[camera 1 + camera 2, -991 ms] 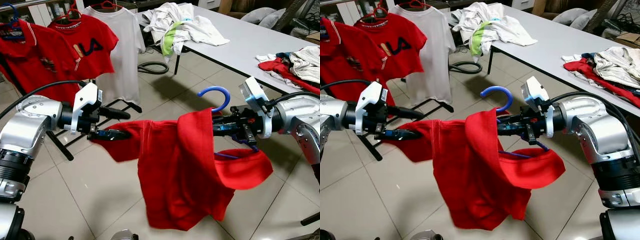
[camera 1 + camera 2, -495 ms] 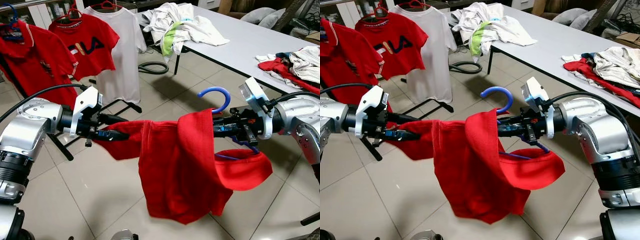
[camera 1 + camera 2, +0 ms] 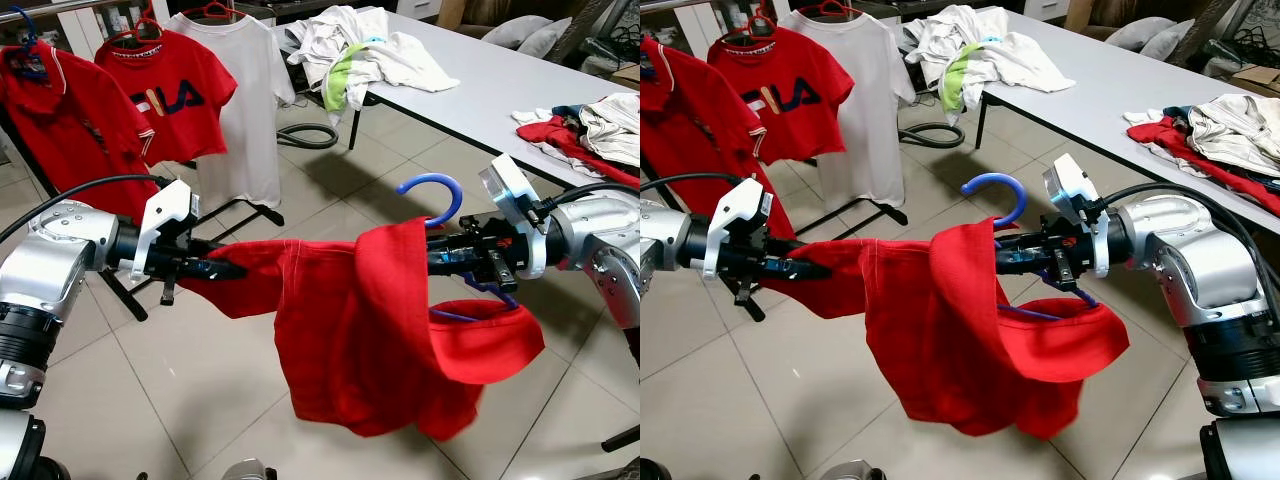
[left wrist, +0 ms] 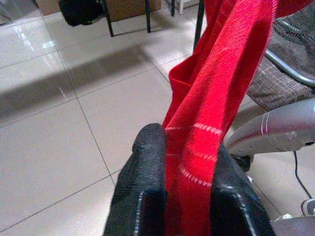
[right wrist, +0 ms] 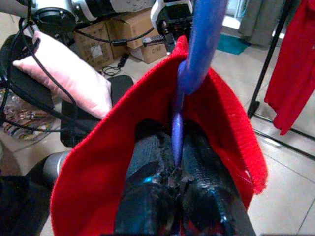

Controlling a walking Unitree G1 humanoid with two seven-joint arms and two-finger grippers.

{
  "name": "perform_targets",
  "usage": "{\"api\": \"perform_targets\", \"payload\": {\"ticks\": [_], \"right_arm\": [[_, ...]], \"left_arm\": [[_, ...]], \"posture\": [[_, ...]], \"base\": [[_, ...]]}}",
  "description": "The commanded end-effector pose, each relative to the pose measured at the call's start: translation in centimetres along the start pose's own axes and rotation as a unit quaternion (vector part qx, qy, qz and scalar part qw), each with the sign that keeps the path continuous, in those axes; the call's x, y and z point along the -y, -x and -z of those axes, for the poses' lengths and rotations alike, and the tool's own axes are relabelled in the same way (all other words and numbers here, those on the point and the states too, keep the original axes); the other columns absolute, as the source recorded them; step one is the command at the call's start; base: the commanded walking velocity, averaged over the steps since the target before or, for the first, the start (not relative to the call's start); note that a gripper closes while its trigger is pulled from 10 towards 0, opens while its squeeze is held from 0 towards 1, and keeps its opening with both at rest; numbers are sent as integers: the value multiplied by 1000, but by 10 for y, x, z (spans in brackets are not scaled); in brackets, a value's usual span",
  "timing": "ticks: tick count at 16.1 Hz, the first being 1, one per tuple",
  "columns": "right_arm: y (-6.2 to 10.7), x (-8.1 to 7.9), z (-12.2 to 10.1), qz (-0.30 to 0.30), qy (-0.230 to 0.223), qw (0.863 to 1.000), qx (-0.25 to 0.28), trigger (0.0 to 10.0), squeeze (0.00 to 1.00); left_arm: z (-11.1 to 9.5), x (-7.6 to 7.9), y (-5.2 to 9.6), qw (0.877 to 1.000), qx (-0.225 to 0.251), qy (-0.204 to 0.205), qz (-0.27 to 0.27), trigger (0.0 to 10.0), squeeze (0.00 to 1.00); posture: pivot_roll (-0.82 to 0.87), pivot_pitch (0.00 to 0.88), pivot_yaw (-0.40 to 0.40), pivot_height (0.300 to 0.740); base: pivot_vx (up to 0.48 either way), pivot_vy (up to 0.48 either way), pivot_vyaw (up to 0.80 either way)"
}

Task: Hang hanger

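Observation:
A red shirt [image 3: 360, 340] hangs in the air between my two arms, draped over a blue hanger [image 3: 432, 192] whose hook sticks up above the cloth. My right gripper [image 3: 440, 260] is shut on the blue hanger's neck, with red cloth around its fingers [image 5: 202, 177]. My left gripper [image 3: 222, 270] is shut on the shirt's sleeve and holds it stretched out to the left; the wrist view shows red fabric [image 4: 197, 147] pinched between the two black fingers [image 4: 142, 182].
A clothes rack at the back left carries red shirts [image 3: 165, 95] and a white shirt [image 3: 245, 100] on hangers. A grey table [image 3: 500, 80] at the right holds heaps of clothes [image 3: 365, 50]. Tiled floor lies below the shirt.
My left gripper has moved slightly left and closed on the sleeve. The shirt's lower hem has swung right. The right gripper and hanger have stayed in place.

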State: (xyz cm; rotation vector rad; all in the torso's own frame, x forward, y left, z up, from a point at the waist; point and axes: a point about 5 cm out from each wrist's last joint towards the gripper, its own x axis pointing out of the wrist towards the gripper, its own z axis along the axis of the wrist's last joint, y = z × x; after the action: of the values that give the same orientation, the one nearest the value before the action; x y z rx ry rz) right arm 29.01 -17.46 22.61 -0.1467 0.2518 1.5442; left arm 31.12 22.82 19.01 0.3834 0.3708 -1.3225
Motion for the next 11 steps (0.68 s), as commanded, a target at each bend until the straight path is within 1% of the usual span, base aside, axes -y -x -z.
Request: {"api": "perform_targets", "payload": {"ticks": [1, 5, 7, 9, 11], "right_arm": [[4, -3, -4, -9, 7, 1000, 3, 0, 0], [4, -3, -3, -9, 7, 1000, 2, 0, 0], [4, -3, -3, -10, 7, 1000, 2, 0, 0], [5, -3, -4, -9, 7, 1000, 1, 0, 0], [8, 0, -3, 7, 9, 1000, 0, 0, 0]], "left_arm": [[-1, -1, 4, 1000, -10, -7, -5, 0, 0], [2, -4, 11, 1000, -8, -5, -19, 0, 0], [2, -5, 12, 1000, -2, -7, -26, 0, 0], [5, -5, 14, 1000, -2, 1, -26, 0, 0], [12, -3, 19, 999, 3, 21, -38, 0, 0]], "posture": [[-41, 0, 5, 740], [-40, 0, 3, 740], [-41, 0, 0, 740], [-40, 0, -1, 740], [-39, 0, 0, 740]], "base": [[0, 0, 0], [0, 0, 0], [0, 0, 0], [0, 0, 0], [0, 0, 0]]}}
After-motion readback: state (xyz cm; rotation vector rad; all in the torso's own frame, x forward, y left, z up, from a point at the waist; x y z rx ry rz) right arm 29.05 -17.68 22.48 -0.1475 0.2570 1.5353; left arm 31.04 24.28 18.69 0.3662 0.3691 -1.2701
